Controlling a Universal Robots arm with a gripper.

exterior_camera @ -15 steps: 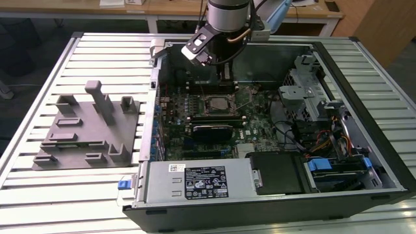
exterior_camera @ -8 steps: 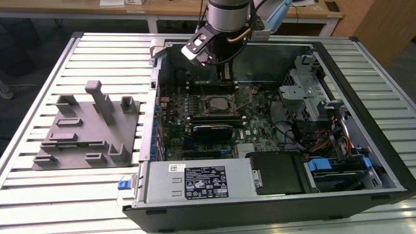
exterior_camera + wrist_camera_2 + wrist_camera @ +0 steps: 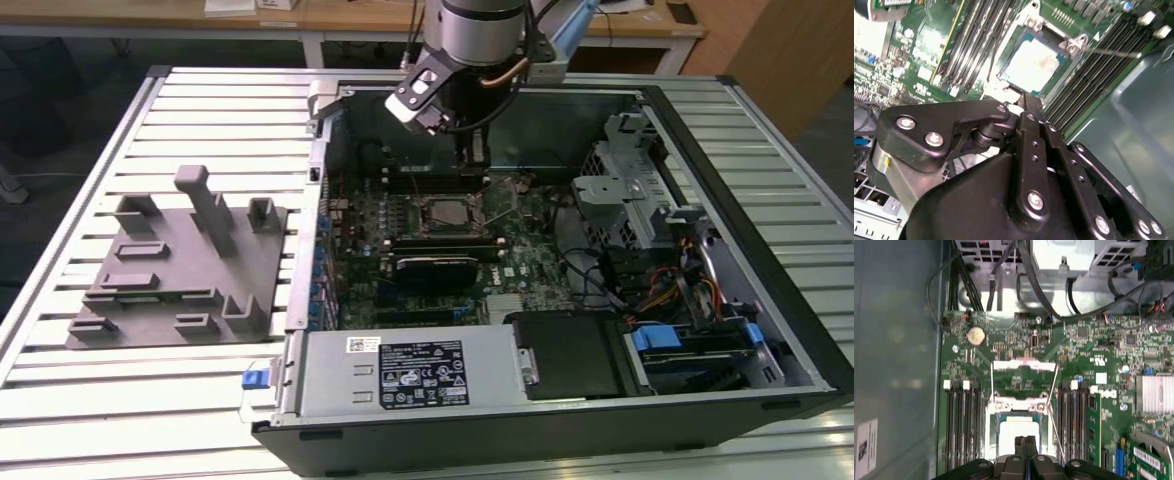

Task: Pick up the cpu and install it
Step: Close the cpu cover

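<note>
Found the black two-fingered tool (image 3: 1024, 442) pressed together with nothing between its tips, hovering a little above the small flat square cpu with the pale silvery top (image 3: 1017, 429); not touching it. Saw that cpu lying already inside the square metal-framed socket (image 3: 1073, 45) on the green motherboard (image 3: 1089, 347), with the hinged silver load plate (image 3: 1024, 366) flipped open and the thin wire lever (image 3: 1053, 390) raised.

Judged the seating unconfirmed: could bend socket pins by pressing on a chip lying crooked. Could also snag the lever or the black memory slots (image 3: 961, 425) through sideways drift. Noted the dark computer case (image 3: 561, 445) open on the slatted aluminium bench (image 3: 80, 150).
</note>
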